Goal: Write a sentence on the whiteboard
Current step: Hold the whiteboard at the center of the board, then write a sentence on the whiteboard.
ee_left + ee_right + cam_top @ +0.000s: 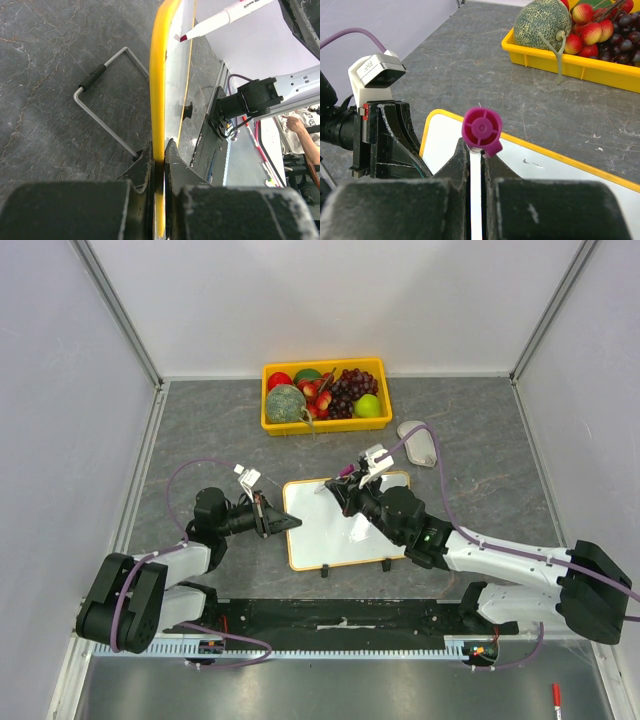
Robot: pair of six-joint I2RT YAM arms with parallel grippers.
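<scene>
**Left claw pinched whiteboard rim, right claw held marker**

Your whiteboard stretched ahead of the left claw, yellow rim clamped between its fingers. Your right claw was closed around the magenta-ended marker, just over the board.

My left claw is closed on the left rim of the flat white rectangular whiteboard with rounded corners and a thin yellow-orange edge, which sits on the grey marbled tabletop. My right claw hangs over the board's far part, clamped round a white marker with a magenta end. Beyond sits a yellow plastic tray of fruit. A pale grey oval pad lies near the board's far right corner.
</scene>
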